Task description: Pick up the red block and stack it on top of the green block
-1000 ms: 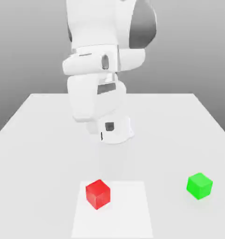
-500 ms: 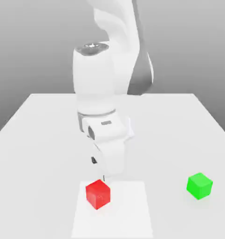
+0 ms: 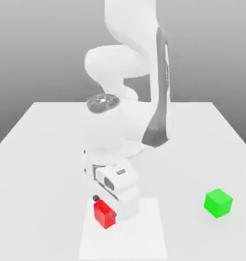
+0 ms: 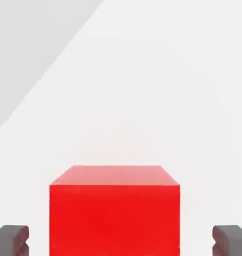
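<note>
Two dark fingertips (image 4: 10,239) sit either side of the red block (image 4: 114,212) in the hand view, each with a clear strip of white between pad and cube face, so the gripper (image 4: 121,240) is spread a bit wider than the block and isn't pinching anything. The cube sits square between them on the table (image 3: 38,137). From the exterior view, the hand is down low right at the red block (image 3: 104,214), covering its side toward the exterior view's right, and the block rests on a slightly brighter white patch (image 3: 150,234). The green block (image 3: 218,202) is well apart from the gripper, off toward the exterior view's right, sitting on the table by itself.
</note>
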Tool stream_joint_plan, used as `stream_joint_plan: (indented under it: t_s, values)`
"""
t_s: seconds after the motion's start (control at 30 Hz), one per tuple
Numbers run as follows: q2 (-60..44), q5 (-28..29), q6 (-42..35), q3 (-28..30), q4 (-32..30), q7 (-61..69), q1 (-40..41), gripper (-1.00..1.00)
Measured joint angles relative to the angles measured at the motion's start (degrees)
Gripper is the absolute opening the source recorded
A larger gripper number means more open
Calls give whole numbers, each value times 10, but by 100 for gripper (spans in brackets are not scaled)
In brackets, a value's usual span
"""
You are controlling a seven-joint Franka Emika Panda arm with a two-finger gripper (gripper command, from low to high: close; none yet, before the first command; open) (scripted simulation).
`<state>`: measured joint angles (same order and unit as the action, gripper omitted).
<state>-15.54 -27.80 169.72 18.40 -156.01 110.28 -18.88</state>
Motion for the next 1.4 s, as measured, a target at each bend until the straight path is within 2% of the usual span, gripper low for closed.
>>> stream_joint_plan:
  t_s: [0.2, 0.27, 0.4, 0.5, 0.57, 0.8, 1.1, 1.4]
  values:
    - [0, -3, -1, 2, 0, 2, -2, -100]
    - [23, 37, -17, 37, -5, -27, -28, -100]
    - [84, 155, -55, 103, -19, -113, -67, -100]
    - [131, 238, -87, 129, -29, -174, -71, -100]
    - [146, 264, -101, 124, -29, -205, -78, -100]
    - [155, 277, -124, 98, -13, -289, -154, -100]
    - [159, 281, -151, 8, 10, -391, -205, -100]
    - [162, 282, -178, -49, 33, -491, -292, -100]
